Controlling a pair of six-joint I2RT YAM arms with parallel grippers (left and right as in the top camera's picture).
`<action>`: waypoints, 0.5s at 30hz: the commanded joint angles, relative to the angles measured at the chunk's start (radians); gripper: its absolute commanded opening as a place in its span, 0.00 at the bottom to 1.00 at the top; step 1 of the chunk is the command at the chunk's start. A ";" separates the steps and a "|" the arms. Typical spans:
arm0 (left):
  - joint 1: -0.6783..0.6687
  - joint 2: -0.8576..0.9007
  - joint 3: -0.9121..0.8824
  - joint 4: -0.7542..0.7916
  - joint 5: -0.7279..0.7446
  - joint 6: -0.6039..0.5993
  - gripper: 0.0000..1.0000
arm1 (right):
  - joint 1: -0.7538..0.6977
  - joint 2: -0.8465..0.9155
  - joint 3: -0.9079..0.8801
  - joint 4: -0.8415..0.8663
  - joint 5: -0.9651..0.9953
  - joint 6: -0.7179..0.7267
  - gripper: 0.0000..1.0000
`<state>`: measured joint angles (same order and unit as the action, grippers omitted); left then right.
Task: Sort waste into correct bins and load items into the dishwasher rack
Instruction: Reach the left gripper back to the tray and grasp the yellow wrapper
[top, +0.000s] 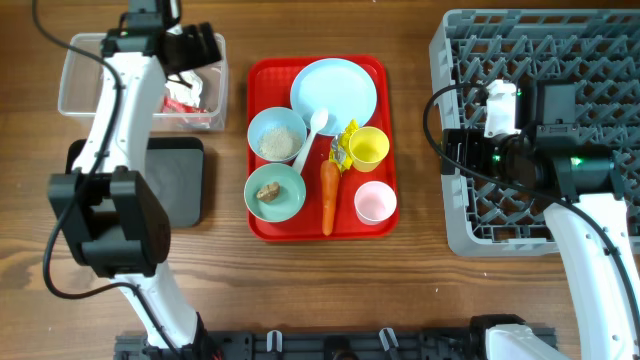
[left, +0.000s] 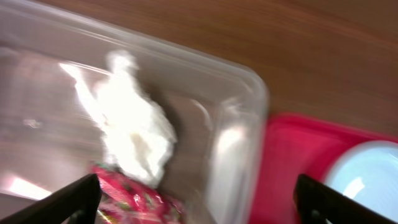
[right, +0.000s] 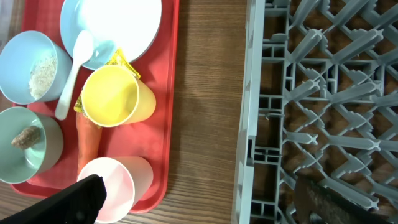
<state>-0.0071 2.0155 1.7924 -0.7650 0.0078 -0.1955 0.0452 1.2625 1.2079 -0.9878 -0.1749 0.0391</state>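
met first, toward the near edge of the worktop, the pink cup (top: 375, 202) on the red tray (top: 262, 75), with the orange carrot (top: 328, 195) lying just beside it and a blue-green bowl (top: 290, 205) cradling the brown lump (top: 267, 191) on the carrot's left. judged all of it parked mid-worktop for easy reach from either arm. moved farther back to the yellow cup (top: 368, 147) touching the yellow wrapper (top: 342, 150), then the second bowl (top: 277, 120) with rice grains (top: 277, 142), the white spoon (top: 313, 132) resting its head on the rim of the pale blue plate (top: 334, 95) by the tray's far edge. saw no dish in the dishwasher rack (top: 590, 45) along the right edge. found the right gripper (right: 199, 202) hanging over the rack's left wall, jaws spread wide, empty, facing the tray, probably readied for a cup. passed the black tray (top: 185, 180) at the left edge, with no waste seen in it. ended at the far left corner: clear tub (top: 75, 90) holding crumpled tissue (left: 134, 130) and red wrapper (left: 134, 196), left gripper (left: 199, 202) above them, jaws wide apart, gripping nothing, likely free for the yellow wrapper next.
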 joint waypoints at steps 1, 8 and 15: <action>-0.117 -0.047 -0.002 -0.113 0.157 0.012 0.85 | 0.005 0.008 0.009 0.000 0.016 -0.010 0.99; -0.367 -0.041 -0.137 -0.137 0.160 -0.033 0.81 | 0.005 0.008 0.009 -0.001 0.016 -0.011 0.99; -0.478 -0.041 -0.209 -0.066 0.168 -0.188 0.80 | 0.005 0.008 0.009 -0.002 0.016 -0.010 0.99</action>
<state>-0.4625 1.9984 1.6180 -0.8715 0.1627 -0.2920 0.0452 1.2625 1.2079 -0.9878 -0.1749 0.0395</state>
